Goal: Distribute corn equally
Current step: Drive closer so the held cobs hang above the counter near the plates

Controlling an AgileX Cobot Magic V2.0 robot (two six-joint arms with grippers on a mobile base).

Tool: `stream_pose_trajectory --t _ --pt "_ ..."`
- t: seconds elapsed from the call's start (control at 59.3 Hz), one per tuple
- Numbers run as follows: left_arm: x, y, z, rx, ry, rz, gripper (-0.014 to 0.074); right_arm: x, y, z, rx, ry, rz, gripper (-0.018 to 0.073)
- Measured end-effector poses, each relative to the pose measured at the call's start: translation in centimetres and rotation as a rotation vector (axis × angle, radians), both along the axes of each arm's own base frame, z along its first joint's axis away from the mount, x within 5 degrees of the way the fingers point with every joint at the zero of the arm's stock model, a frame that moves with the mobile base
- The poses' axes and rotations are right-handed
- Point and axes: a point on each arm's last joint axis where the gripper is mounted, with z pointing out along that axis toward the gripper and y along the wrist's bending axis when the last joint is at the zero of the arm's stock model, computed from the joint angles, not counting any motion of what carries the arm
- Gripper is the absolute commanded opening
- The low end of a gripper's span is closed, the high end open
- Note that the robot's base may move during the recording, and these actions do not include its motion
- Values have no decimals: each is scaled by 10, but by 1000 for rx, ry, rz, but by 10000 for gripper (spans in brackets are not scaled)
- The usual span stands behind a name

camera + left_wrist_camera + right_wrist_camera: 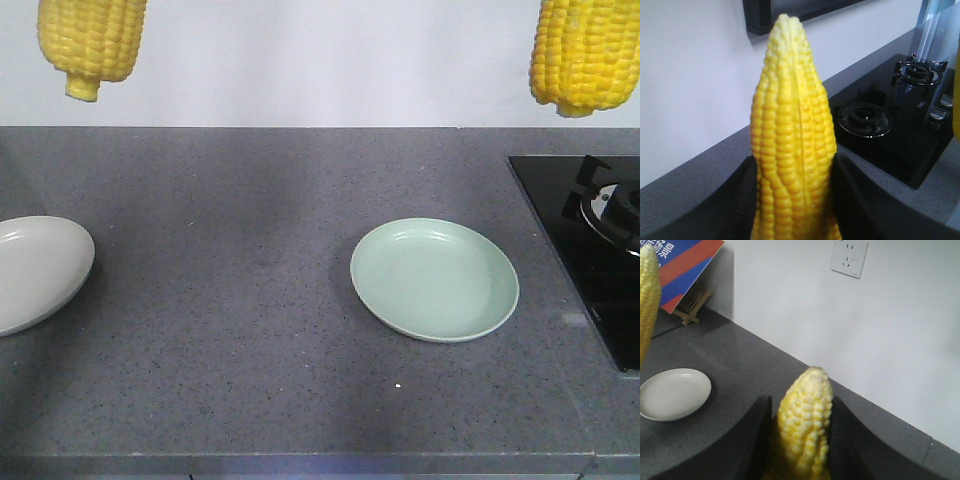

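Corn (790, 130) clamped in L gripper (792, 172), 2nd cob (806, 415) in R gripper (800, 412), grey counter (220, 300), white wall (320, 60)

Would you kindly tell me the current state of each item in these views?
left corn cob: gripped, held above the counter
right corn cob: gripped, held above the counter
left gripper: shut on left corn cob
right gripper: shut on right corn cob
green plate: empty
pale plate: empty
stove burners: unlit
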Motion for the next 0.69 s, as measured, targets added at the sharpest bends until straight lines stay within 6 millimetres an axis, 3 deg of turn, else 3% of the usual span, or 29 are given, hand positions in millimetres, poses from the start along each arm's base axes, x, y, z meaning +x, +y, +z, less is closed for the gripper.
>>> stream_pose_trajectory --t 0.692 --pt "0 0 0 0 0 0 -8 0 0 0 0 0 0 -6"
